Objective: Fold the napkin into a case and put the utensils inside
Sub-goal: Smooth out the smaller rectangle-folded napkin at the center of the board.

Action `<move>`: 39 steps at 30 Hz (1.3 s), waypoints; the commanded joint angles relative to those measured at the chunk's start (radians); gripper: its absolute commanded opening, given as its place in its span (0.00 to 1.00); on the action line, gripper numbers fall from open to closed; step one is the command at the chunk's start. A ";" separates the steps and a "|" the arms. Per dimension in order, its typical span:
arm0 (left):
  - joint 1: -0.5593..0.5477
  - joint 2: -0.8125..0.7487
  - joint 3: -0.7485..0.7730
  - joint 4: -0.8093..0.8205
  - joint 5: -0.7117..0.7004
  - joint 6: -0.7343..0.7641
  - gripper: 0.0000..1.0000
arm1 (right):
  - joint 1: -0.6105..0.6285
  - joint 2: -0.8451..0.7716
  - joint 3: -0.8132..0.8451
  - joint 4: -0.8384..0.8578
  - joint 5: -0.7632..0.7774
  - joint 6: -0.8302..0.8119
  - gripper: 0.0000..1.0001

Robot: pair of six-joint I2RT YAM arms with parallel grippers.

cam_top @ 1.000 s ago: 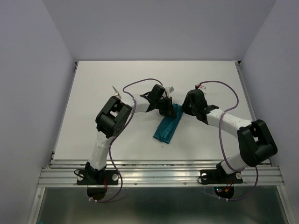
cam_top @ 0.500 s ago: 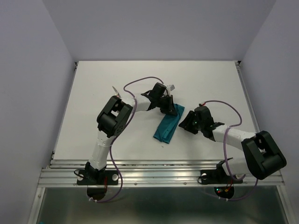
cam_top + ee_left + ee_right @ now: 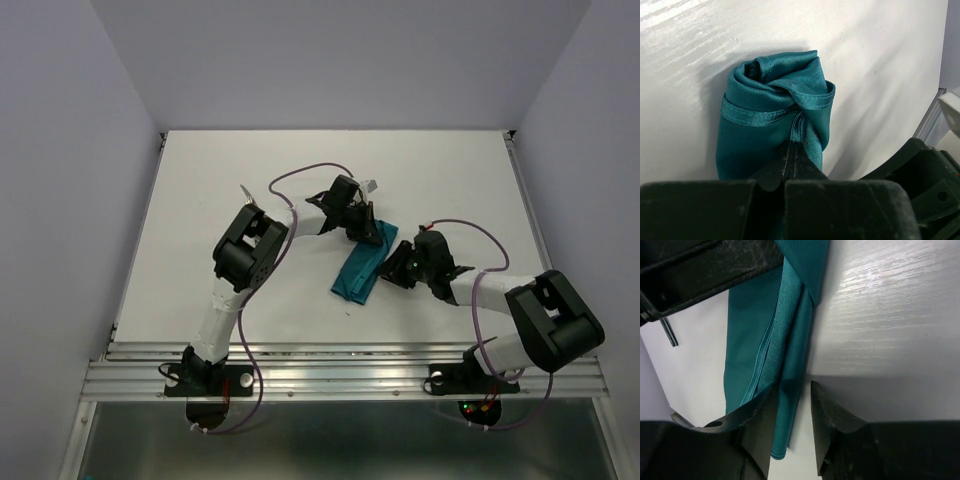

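Left gripper point(image 3: 791, 150) clamps the napkin point(image 3: 767, 125) at its far end, right gripper point(image 3: 792, 392) straddles its right edge, jaws apart: one careless tug there and the folds spill open.

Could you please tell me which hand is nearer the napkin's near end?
Right. The right hand straddles the napkin along its long edge close to that end; the left hand pinches the opposite, far end.

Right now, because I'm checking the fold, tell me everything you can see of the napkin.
The napkin is teal-green, satin-like cloth with stitched hems, folded into a long, narrow strip that lies slantwise on the white table. Its far end is bunched and rolled, and the shut left pincer pinches a fold there. The right pincer straddles the strip's layered long edge, jaws apart.
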 commanded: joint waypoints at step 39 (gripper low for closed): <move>-0.215 -0.342 -0.058 -0.403 -0.568 0.335 0.50 | 0.009 0.117 0.028 0.100 0.075 0.101 0.01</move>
